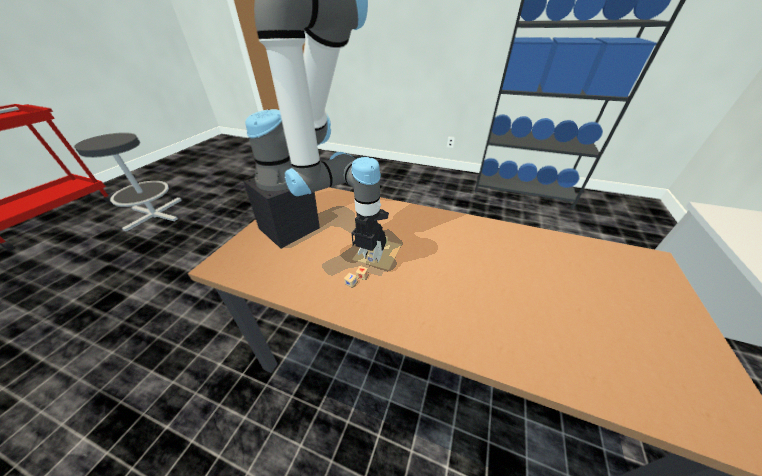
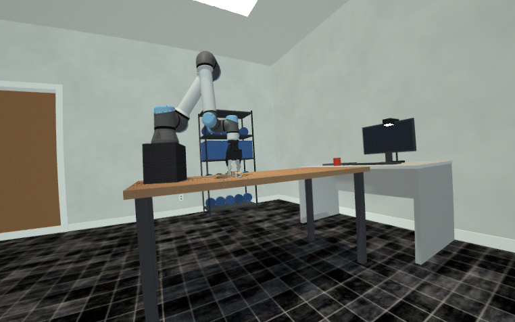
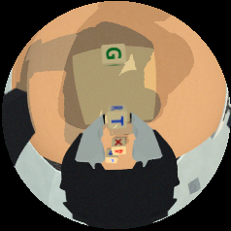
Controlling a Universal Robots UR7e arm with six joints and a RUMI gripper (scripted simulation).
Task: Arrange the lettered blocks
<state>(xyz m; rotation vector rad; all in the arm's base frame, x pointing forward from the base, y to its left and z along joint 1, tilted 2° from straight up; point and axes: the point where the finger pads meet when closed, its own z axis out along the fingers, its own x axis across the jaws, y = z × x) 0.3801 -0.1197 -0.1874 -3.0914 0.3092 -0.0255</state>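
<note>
A block with a green G (image 3: 113,53) sits near the far edge of the mat (image 3: 89,84) in the wrist view. A block with a blue T (image 3: 116,119) (image 1: 370,258) stands at the opposite mat edge; a blue letter shows on its side. My gripper (image 3: 116,114) (image 1: 370,256) (image 2: 234,170) is slightly open around this block, with narrow gaps beside it. A block with a red mark on top (image 1: 362,270) (image 3: 118,150) and a red X on its side lies off the mat. A block with blue marks (image 1: 350,280) (image 3: 112,159) lies off the mat, close beside it. Exact contact under the T block is hidden.
The wooden table (image 1: 490,284) (image 2: 291,174) carries the robot's black base box (image 1: 284,216) (image 2: 163,163) near one end. The two off-mat blocks lie close to my fingers. A separate desk (image 2: 431,164) with a monitor and a red mug (image 2: 336,161) stands beyond the table.
</note>
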